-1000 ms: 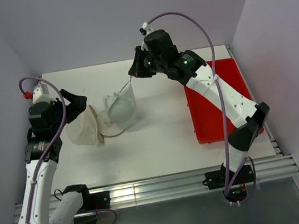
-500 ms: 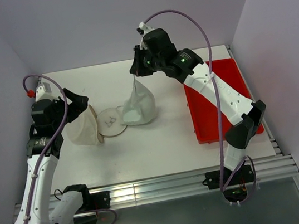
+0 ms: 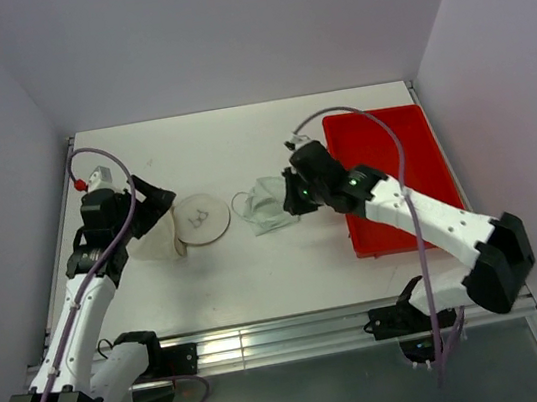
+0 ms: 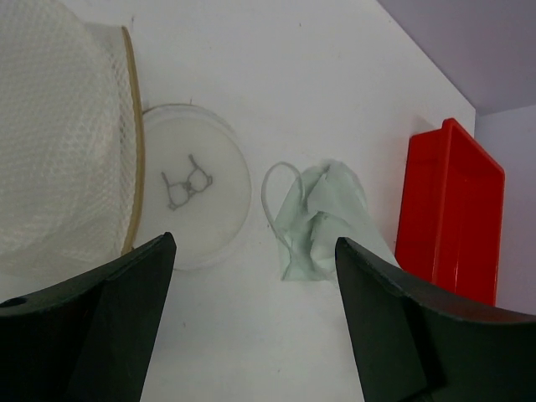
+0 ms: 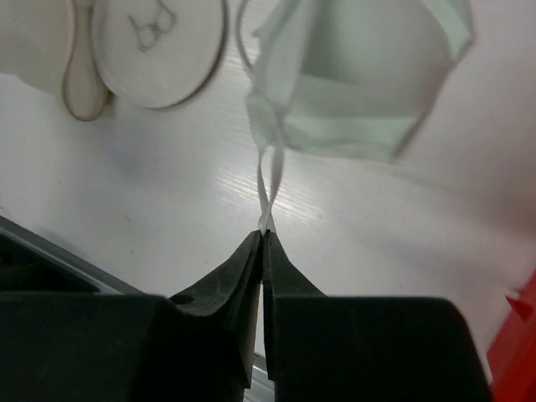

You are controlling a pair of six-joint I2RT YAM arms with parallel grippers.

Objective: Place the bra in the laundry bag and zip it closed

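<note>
Bra point(image 3: 267, 204) sits crumpled on the white table point(image 3: 287, 259), between the laundry bag point(image 3: 158, 238) and the red tray point(image 3: 379, 129), just beside the bag's flat disc face point(image 3: 201, 221) with the small dark bra outline. Right gripper point(image 5: 265, 239) is pinched tight on one thin strap point(image 5: 266, 180); the wrist view shows the strap running straight from the fingertips to the cups, so the garment point(image 5: 360, 75) lies directly ahead of that hand. Can't tell if the cups rest fully on the table or hang just off it. From above, the right gripper point(image 3: 289, 203) is at the bra's tray-side edge. The bra's long axis runs roughly left-right there, with a loose strap loop on the far end pointing at the bag. Left gripper point(image 4: 253, 243) has its jaws wide apart with nothing between them. It hovers at the mesh dome point(image 4: 59, 142), which sits off to one side of its fingers and not between them. The bra point(image 4: 322, 219) is well out in front of it, past the disc point(image 4: 197, 197). Key relation: the bag is to the robot's left of the bra, and the dome's tan rim point(image 4: 130, 142) looks turned toward the disc and the bra. The carry probably goes leftward over the disc into that mouth. The right arm has the bra and is the nearer one. The left arm is the nearer one to the bag and likely needs to grip the rim and hold the mouth open. Bag is unzipped and the bra is not in it, so the task looks early. Risk: the one-strap hold lets the cups swing or snag on the rim.
</note>
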